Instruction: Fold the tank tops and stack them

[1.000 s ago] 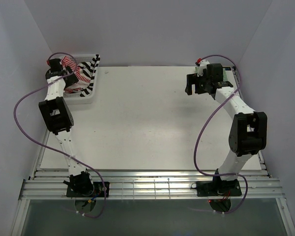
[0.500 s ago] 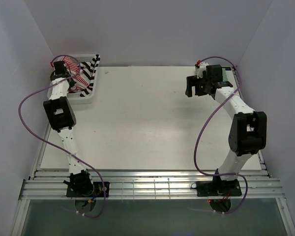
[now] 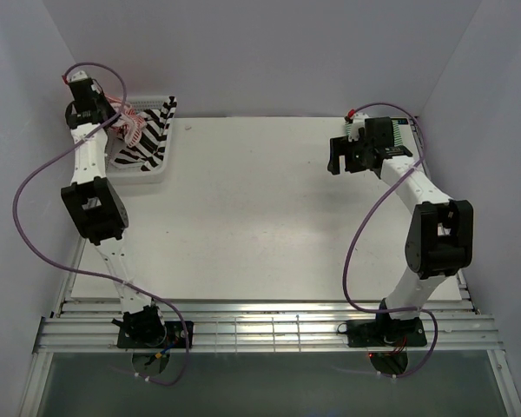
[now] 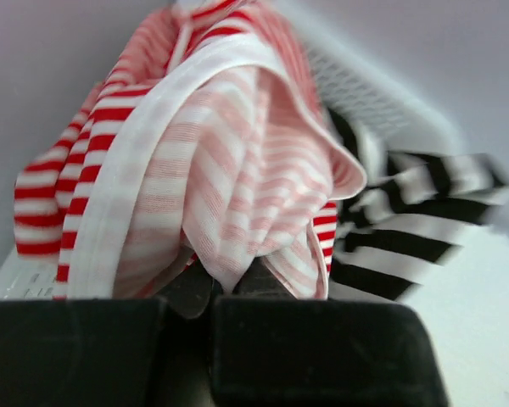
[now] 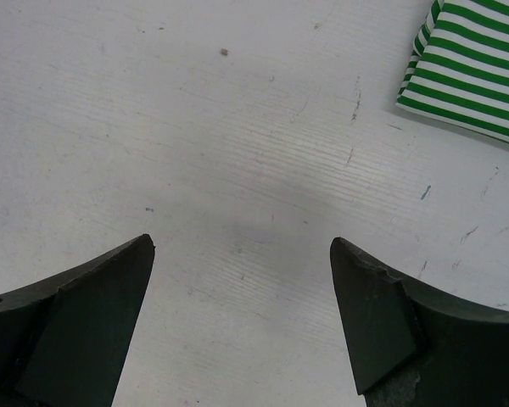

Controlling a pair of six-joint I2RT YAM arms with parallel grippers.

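My left gripper (image 4: 223, 287) is shut on a fold of the red-and-white tank top (image 4: 195, 153), which hangs bunched from the fingertips. From above, the left gripper (image 3: 104, 117) holds this red-and-white top (image 3: 132, 122) lifted over the white mesh basket (image 3: 148, 171). The black-and-white tank top (image 3: 153, 135) lies in the basket and shows in the left wrist view, black-and-white top (image 4: 416, 229), to the right. My right gripper (image 5: 242, 246) hovers open over bare table. The green-and-white tank top (image 5: 475, 64) lies folded just beyond it at the back right, mostly hidden under the arm from above (image 3: 405, 130).
The basket's mesh wall (image 4: 365, 93) stands close behind the lifted cloth, near the left and back walls. The white table (image 3: 260, 217) stretches between the two arms. A purple cable (image 3: 35, 174) loops beside the left arm.
My left gripper has shut on the red-and-white top and risen with it, pulling it up out of the basket. The right arm has stayed still and open.
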